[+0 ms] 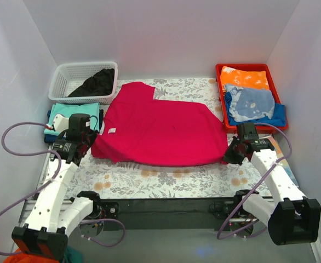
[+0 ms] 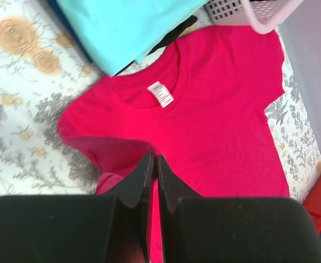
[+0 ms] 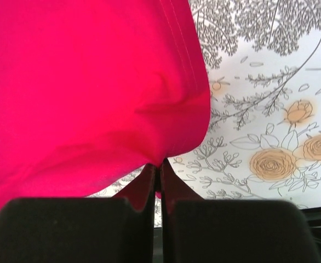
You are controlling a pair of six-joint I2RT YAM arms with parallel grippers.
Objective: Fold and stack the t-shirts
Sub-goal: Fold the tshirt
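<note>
The crimson t-shirt (image 1: 160, 129) lies spread across the middle of the floral worktop (image 1: 177, 183), its collar to the left. The left pincer (image 2: 154, 162) is clamped on a raised fold of it near the collar, and the right pincer (image 3: 159, 166) pinches its hem corner. A folded teal t-shirt (image 1: 75, 111) lies just in front of a white basket (image 1: 62, 82) that holds a black t-shirt (image 1: 97, 83).

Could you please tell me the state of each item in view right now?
red t-shirt: spread on table, near edge pinched at both ends
teal t-shirt: folded
black garment: crumpled in basket
left gripper: shut on red t-shirt
right gripper: shut on red t-shirt
</note>
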